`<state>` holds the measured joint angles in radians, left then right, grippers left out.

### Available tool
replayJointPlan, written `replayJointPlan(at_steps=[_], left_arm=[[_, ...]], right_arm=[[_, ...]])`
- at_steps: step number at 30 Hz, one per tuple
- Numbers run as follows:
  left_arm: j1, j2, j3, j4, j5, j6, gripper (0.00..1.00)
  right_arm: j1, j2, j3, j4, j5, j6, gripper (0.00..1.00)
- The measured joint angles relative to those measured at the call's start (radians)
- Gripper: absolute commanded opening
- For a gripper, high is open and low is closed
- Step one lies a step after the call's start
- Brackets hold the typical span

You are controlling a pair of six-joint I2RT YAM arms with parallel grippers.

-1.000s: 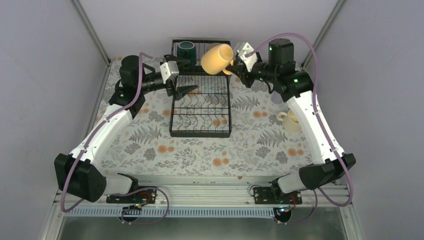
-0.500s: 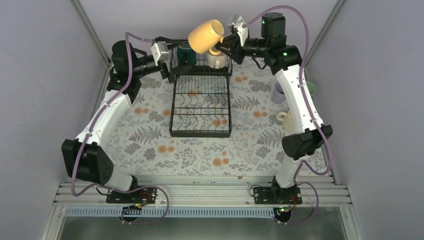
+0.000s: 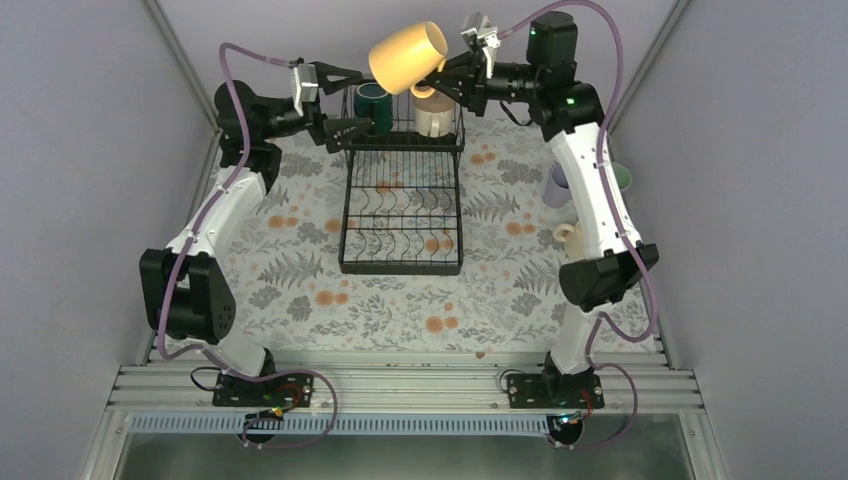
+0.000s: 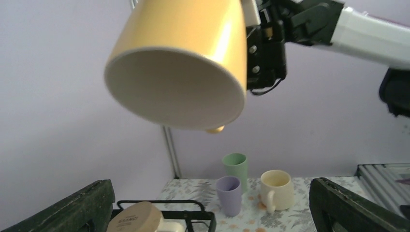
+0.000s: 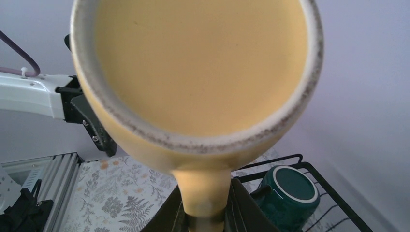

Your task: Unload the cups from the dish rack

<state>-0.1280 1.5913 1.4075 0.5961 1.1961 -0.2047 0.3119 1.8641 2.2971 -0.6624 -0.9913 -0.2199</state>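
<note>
- The yellow cup (image 3: 407, 57) hangs above the dish rack (image 3: 402, 215) at its far end, in our way down.
- The left tool (image 3: 365, 100), jaws wide, crowds that end's left side.
- We see bare tabletop (image 3: 290, 280) left of the rack.

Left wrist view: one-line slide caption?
Right gripper holds the yellow mug aloft, mouth toward camera; three cups stand on the table.

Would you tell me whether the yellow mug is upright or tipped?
Tipped. The yellow mug is held by its handle in the right gripper, lying sideways in the air; the left wrist view looks into its mouth.
</note>
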Motion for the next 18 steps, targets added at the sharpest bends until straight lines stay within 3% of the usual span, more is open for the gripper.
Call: replayJointPlan(at_steps=[2, 6, 10, 18], left_arm=[[-0.005, 0.018, 0.001, 0.067, 0.018, -0.071, 0.97], [-0.008, 0.035, 0.005, 0.164, 0.042, -0.180, 0.81], [-0.010, 0.053, 0.021, 0.267, 0.071, -0.287, 0.75], [-0.028, 0.085, 0.023, 0.412, 0.111, -0.458, 0.75]], right_arm=[[0.000, 0.026, 0.014, 0.016, -0.018, 0.014, 0.03], [0.000, 0.063, 0.015, 0.019, -0.048, 0.034, 0.03], [0.000, 0.062, -0.016, 0.030, -0.074, 0.046, 0.03], [0.000, 0.058, -0.038, 0.045, -0.087, 0.054, 0.03]])
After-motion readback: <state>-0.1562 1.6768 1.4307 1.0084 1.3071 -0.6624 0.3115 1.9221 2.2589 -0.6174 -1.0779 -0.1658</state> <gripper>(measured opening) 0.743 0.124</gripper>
